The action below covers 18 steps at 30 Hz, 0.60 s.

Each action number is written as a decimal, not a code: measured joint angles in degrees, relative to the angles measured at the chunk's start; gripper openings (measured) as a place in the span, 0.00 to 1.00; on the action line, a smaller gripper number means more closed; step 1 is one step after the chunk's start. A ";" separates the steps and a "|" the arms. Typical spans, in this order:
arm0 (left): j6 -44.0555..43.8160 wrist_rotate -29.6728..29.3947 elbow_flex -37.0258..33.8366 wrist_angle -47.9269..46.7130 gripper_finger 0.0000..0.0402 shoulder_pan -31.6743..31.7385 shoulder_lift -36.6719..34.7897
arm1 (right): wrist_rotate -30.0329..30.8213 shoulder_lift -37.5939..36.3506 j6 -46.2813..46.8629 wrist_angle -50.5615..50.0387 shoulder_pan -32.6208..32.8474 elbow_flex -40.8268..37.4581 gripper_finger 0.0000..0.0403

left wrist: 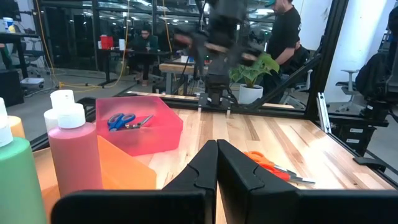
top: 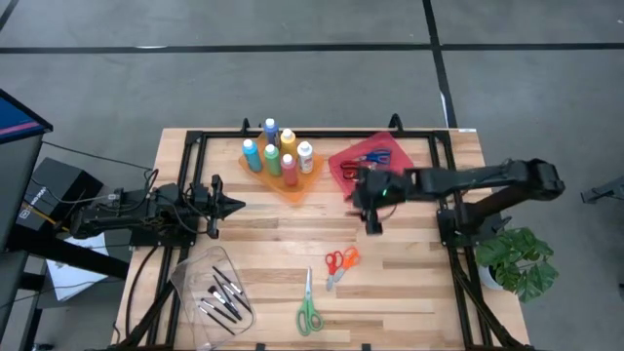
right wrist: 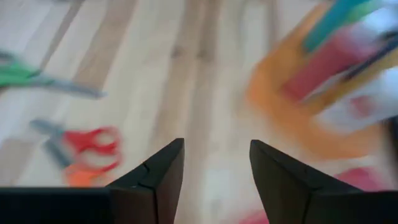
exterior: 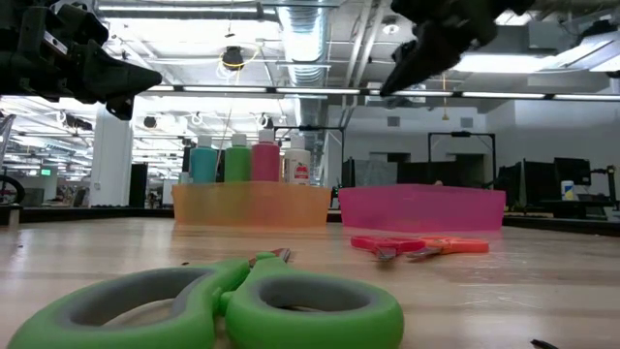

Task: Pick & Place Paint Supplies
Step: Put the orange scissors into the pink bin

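Observation:
Several paint bottles [top: 278,151] stand in an orange tray [top: 292,185] at the far middle of the table. Orange-handled scissors [top: 341,261] and green-handled scissors [top: 309,312] lie flat on the wood near the front. Blue and red scissors [top: 370,158] lie in a red tray [top: 341,166]. Dark brushes [top: 222,297] lie in a clear tray [top: 195,268]. My right gripper [top: 371,224] [right wrist: 214,168] hangs open above the table, between the red tray and the orange scissors [right wrist: 87,155]. My left gripper [top: 237,205] [left wrist: 216,158] is shut, raised at the left, pointing toward the right.
The table has a dark frame along its edges [top: 185,146]. A potted plant [top: 517,258] stands off the right side. In the left wrist view, people [left wrist: 286,31] are in the room beyond. Bare wood [top: 283,234] lies between the two grippers.

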 joint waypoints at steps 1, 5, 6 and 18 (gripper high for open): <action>-0.02 0.00 0.00 0.00 0.00 -0.01 0.00 | 0.47 0.96 1.46 -0.75 1.91 0.00 0.44; 0.00 -0.02 0.00 0.00 0.00 -0.02 0.00 | 0.60 5.92 6.84 -1.23 8.36 -0.33 0.42; -0.02 0.00 0.00 -0.01 0.00 0.00 0.00 | 0.59 7.45 7.63 -0.59 9.67 -0.33 0.42; -0.02 0.00 0.00 0.00 0.00 0.00 0.00 | -5.49 20.85 7.96 14.78 12.97 -4.11 0.41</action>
